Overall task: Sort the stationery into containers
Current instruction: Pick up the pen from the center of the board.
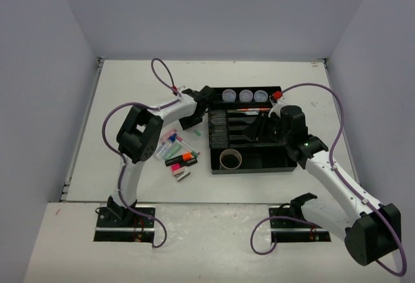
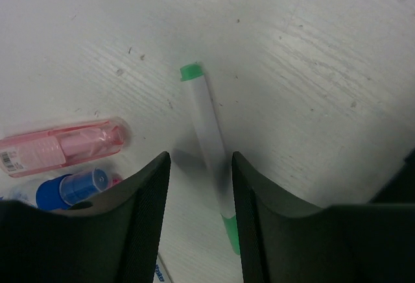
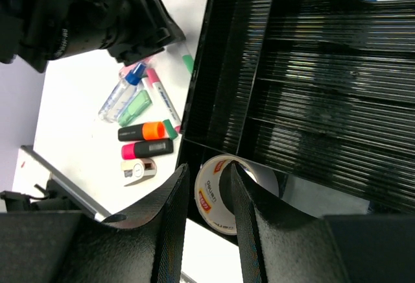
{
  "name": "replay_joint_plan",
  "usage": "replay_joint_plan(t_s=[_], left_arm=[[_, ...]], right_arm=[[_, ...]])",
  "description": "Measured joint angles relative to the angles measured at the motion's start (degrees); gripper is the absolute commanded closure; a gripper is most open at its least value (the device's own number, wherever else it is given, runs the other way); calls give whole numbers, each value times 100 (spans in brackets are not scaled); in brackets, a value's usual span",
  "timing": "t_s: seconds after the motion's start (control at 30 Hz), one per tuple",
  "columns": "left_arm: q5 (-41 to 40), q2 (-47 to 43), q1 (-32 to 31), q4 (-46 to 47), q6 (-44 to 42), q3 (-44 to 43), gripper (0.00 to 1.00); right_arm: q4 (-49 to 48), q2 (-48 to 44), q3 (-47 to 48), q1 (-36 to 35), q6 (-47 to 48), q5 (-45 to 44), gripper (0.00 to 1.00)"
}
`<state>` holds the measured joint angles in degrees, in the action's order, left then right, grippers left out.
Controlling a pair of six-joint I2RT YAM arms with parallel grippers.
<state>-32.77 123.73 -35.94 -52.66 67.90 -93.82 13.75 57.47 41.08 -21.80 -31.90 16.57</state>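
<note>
1. My left hand [image 2: 199, 161] is partly open. Its fingers stand either side of the white pen [image 2: 209, 127], which has green ends, and do not grip it.
2. That pen lies flat on the worktop [image 2: 311, 49], near its middle and just left of the black tray [image 1: 272, 158].
3. My right hand [image 3: 209, 180] is narrowly parted and holds nothing. It hangs over the tray's middle slots.
4. The tape roll sits in the tray's end section, towards the worktop's near edge.
5. Three clear tubs [image 1: 245, 95] sit in a row along the tray's far side.
6. An orange highlighter [image 3: 148, 130] and a blue-capped bottle [image 3: 126, 85] lie loose left of the tray.
</note>
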Motion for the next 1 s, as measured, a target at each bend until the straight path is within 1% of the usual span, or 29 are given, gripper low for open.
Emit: replay_joint_plan(t_s=[0.07, 0.17, 0.23, 0.43, 0.5, 0.63, 0.7, 0.77, 0.8, 0.9, 1.0], left_arm=[[55, -29, 13, 141, 29, 134, 72], [155, -121, 37, 470, 32, 342, 87], [217, -223, 63, 731, 11, 524, 100], [405, -529, 171, 1222, -35, 990, 100], [436, -623, 202, 1342, -105, 1127, 100], [550, -1053, 242, 1596, -301, 1694, 100], [664, -1449, 251, 1788, -475, 2061, 100], [858, -2034, 251, 2209, -699, 2478, 100], [1003, -2348, 251, 2499, -822, 2662, 100], [1249, -3251, 226, 2968, -996, 3066, 100], [1502, -3845, 161, 3493, -1130, 3306, 100]], right_arm=[[-37, 0, -5, 0, 2, 77, 66], [-129, 0, -32, 0, 4, 216, 66], [-201, -2, -60, 0, 4, 327, 66], [-433, -1, -213, 0, 0, 680, 64], [-537, 6, -268, 0, 2, 878, 57], [-786, 124, -312, 1, -13, 1361, 35], [-1016, 200, -345, 2, -71, 1724, 34], [-1250, 266, -392, -26, -219, 2007, 34], [-1353, 309, -406, -56, -304, 2102, 34], [-1687, 522, -408, -272, -551, 2232, 34], [-1990, 839, -408, -522, -827, 2283, 39]])
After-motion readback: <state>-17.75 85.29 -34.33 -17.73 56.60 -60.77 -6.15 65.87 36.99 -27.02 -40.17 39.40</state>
